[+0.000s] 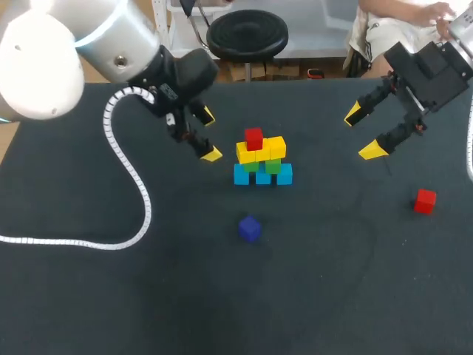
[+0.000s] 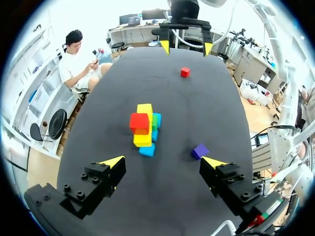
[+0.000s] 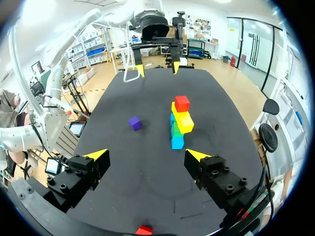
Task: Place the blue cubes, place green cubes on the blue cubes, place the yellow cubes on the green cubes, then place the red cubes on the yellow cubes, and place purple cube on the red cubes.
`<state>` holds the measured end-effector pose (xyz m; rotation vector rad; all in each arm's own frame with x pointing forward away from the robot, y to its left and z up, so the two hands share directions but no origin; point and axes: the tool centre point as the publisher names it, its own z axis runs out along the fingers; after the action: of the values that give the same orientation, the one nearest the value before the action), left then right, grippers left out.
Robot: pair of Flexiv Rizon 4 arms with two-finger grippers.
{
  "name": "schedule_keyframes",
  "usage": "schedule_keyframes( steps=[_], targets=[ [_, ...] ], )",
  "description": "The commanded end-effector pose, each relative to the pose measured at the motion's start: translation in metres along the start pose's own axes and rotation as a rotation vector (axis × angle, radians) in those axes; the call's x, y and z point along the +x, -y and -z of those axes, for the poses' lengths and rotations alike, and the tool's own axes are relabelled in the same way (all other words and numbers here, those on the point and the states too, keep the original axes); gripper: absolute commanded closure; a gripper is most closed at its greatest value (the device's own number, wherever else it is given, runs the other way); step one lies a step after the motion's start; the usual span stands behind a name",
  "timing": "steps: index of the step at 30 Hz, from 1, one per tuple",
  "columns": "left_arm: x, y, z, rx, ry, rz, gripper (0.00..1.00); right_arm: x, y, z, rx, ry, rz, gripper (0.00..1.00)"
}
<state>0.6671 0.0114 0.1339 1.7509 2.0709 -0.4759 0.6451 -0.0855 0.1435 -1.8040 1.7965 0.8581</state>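
Observation:
A small pyramid stands mid-table: blue cubes (image 1: 262, 177) at the base, green cubes (image 1: 273, 166) on them, yellow cubes (image 1: 275, 148) above, and one red cube (image 1: 253, 137) on top. It also shows as a stack (image 2: 144, 129) in the left wrist view and as a stack (image 3: 179, 123) in the right wrist view. A purple cube (image 1: 250, 228) (image 2: 200, 151) (image 3: 135, 123) lies alone in front of it. A second red cube (image 1: 424, 200) (image 2: 185, 72) (image 3: 144, 230) sits far right. My left gripper (image 1: 210, 135) (image 2: 163, 162) hangs open left of the stack. My right gripper (image 1: 362, 133) (image 3: 146, 155) is open and empty, up right of it.
A white coiled cable (image 1: 133, 185) from my left arm lies across the left side of the dark table (image 1: 332, 296). Beyond the stack, each wrist view takes in the other arm's gripper (image 2: 186, 46) (image 3: 156, 69).

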Motion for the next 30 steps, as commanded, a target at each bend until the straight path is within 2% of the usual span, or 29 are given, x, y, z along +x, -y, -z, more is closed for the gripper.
schedule_keyframes(
  steps=[1, 8, 14, 17, 28, 30],
  targets=[
    [0.019, -0.007, 0.010, 0.000, 0.069, -0.016, 0.00, 0.000, 0.000, 0.000, 0.000, 0.001, 0.001, 0.00],
    [0.033, -0.025, 0.008, 0.025, 0.107, 0.011, 0.00, 0.000, 0.000, 0.000, 0.000, 0.001, 0.001, 0.00],
    [0.029, -0.034, 0.011, 0.011, 0.113, 0.004, 0.00, 0.000, 0.000, 0.000, 0.000, 0.001, 0.001, 0.00],
    [0.027, -0.035, 0.013, 0.036, 0.108, 0.021, 0.00, 0.000, 0.000, 0.000, 0.000, 0.001, 0.001, 0.00],
    [0.027, -0.035, 0.013, 0.036, 0.108, 0.021, 0.00, 0.000, 0.000, 0.000, 0.000, 0.001, 0.001, 0.00],
    [0.027, -0.035, 0.013, 0.036, 0.108, 0.021, 0.00, -0.007, -0.003, -0.002, 0.009, -0.056, 0.037, 0.00]
  ],
)
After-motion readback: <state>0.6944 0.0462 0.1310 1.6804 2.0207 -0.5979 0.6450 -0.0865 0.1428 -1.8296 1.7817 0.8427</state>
